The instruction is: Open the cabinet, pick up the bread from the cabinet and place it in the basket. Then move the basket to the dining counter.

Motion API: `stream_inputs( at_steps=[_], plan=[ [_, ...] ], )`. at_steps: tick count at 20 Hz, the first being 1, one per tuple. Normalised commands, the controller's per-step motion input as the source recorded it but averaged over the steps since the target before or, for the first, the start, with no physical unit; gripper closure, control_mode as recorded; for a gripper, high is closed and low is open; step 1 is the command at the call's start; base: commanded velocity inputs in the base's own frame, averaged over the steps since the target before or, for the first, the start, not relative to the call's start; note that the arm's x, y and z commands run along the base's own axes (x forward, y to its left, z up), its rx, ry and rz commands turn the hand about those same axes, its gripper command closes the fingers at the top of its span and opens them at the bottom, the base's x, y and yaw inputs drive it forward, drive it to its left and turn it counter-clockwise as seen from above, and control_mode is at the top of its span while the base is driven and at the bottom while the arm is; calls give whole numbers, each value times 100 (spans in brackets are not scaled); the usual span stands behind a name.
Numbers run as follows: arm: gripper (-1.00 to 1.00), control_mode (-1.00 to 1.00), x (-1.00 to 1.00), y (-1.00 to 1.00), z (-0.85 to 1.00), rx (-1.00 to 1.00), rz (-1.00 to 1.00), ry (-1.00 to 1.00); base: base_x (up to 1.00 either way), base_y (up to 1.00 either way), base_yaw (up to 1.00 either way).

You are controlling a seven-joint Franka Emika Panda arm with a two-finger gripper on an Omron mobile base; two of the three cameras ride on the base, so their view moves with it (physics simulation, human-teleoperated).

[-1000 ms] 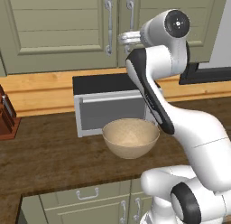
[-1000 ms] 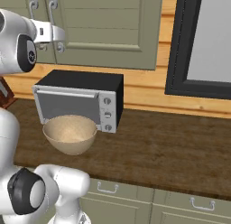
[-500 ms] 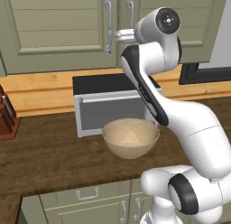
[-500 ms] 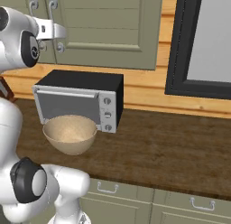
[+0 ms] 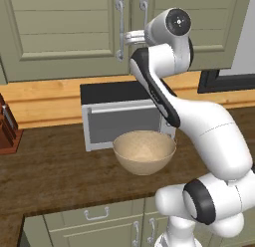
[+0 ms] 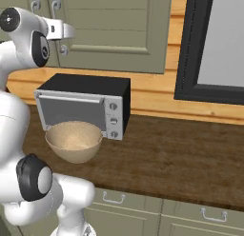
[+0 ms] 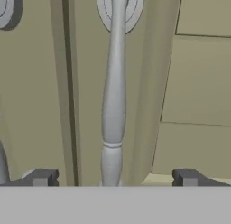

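Gripper [image 7: 113, 178], jaws wide, straddling the silver handle [image 7: 113, 83] of the closed cabinet [image 5: 64, 32]; basket [image 5: 144, 151] near the microwave [image 5: 122, 114].

No readable text, labels or numbers anywhere. Microwave [image 6: 83, 106] panel has only blank round knobs, too small for markings; cabinet [image 5: 64, 32] doors and handles are plain.

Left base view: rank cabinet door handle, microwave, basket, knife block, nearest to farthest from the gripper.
1. Cabinet door handle: directly at the open gripper, up on the closed cabinet.
2. Microwave: below the gripper, against the wall.
3. Basket: lower again, in front of the microwave on the worktop.
4. Knife block: far left edge of the worktop.
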Motion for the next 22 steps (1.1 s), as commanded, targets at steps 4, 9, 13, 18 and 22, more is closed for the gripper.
stream_inputs(
  at_steps=[4, 9, 13, 18, 22],
  plan=[
    [-100, -100, 41, 6, 0, 0, 0, 0, 0, 0, 0],
    [-100, -100, 22, 4, 0, 0, 0, -1, 0, 0, 0],
    [-100, -100, 25, 6, 0, 0, 0, 0, 0, 0, 0],
    [100, -100, 44, 24, -13, 0, -2, -2, 0, 0, 0],
    [100, -100, 53, 7, -19, 0, -1, -4, 0, 0, 0]
  ],
)
